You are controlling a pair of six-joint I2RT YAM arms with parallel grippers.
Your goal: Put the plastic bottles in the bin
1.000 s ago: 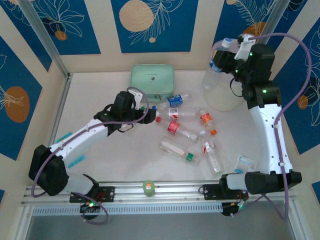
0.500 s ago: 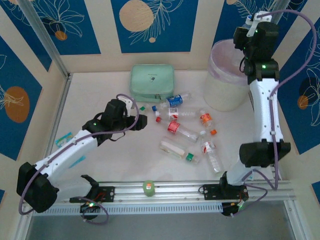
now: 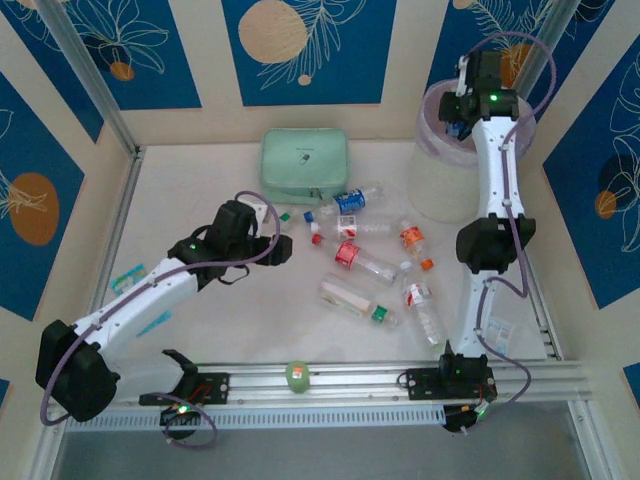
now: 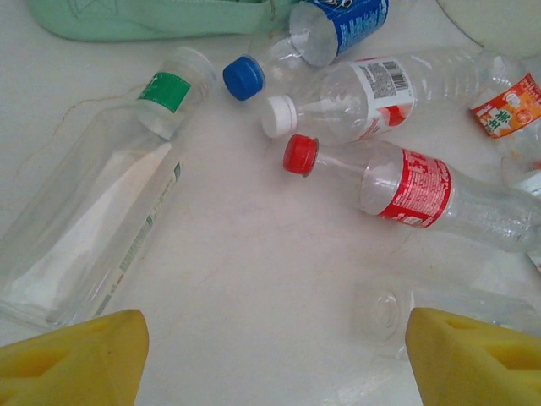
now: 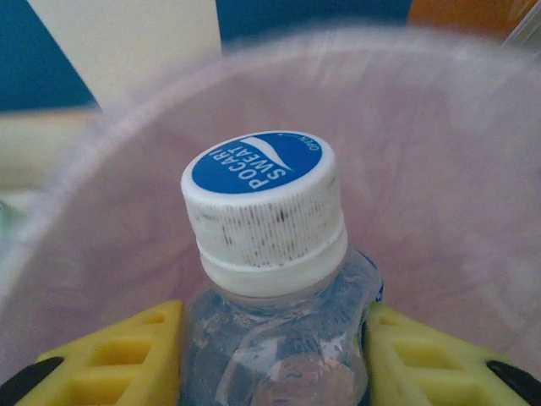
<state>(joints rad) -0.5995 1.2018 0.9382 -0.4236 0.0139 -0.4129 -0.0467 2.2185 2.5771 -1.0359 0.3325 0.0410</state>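
The job is partway done, by my reading. In the right wrist view the right fingers (image 5: 106, 355) pinch the held bottle (image 5: 269, 254), clear with a white cap, at its shoulder. The lilac liner (image 5: 439, 144) of the bin (image 3: 436, 186) shows all round behind it. The top view puts this at the upper right of the frame, with the right arm stretched out over the bin's mouth. So this bottle is above the bin but not yet let go. Whether others already lie inside I cannot tell, since the liner is blurred and the bottle hides the bottom.

What is left is a cluster of bottles (image 3: 352, 254), at least six, lying on the bench (image 3: 200, 180) at the middle of the top view. They are just below the green case (image 3: 305, 165). The left arm reaches in from the lower left, ending at the cluster's left edge.

The left wrist view adds detail the top view lacks. The left fingers (image 4: 76, 359) stand wide apart at the bottom corners, with nothing between them. Ahead lie:
- a big flat-sided green-label bottle (image 4: 93, 228) at left
- a red-capped bottle (image 4: 414, 190) at centre right
- a white-capped bottle (image 4: 363, 89) and a blue-capped bottle (image 4: 325, 25) above that
- an orange-label bottle (image 4: 507, 106) at the right edge

The top view, in turn, gives the layout, with the bin to the cluster's upper right.
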